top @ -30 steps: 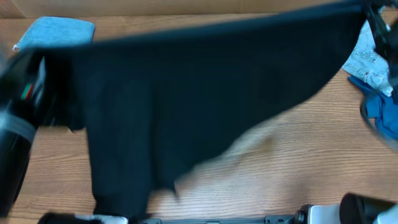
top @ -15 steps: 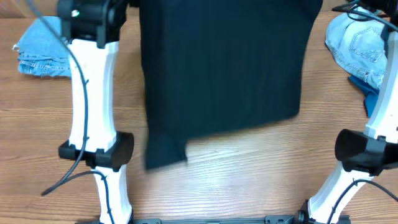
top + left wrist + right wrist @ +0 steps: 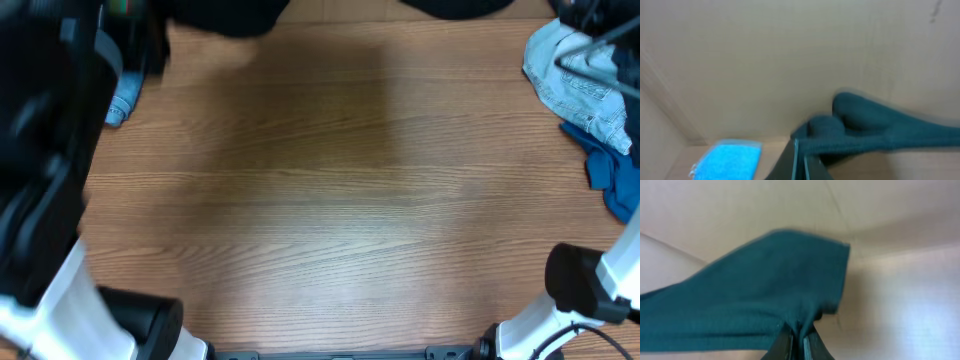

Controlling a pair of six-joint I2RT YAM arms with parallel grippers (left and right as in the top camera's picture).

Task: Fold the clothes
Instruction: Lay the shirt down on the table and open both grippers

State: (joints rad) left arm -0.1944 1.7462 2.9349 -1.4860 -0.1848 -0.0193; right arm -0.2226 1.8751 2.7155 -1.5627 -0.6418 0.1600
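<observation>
Black T-shirt (image 3: 232, 14) is mostly out of the overhead view. Only dark edges show at the far rim of the worktop (image 3: 320, 200), lifted off it. Left gripper (image 3: 800, 159) is clamped tight on a bunched corner of the fabric. Right gripper (image 3: 797, 338) is pinched closed on another corner, cloth draping sideways from it. Likely reason: a high two-corner hold lets the shirt hang flat, ready to lay out smooth for folding. Light-blue denim (image 3: 580, 80) and royal-blue garment (image 3: 610, 175) are heaped at the right edge. A second denim piece (image 3: 122, 98) sits at the left, partly hidden by the arm. These seem parked aside for later.
</observation>
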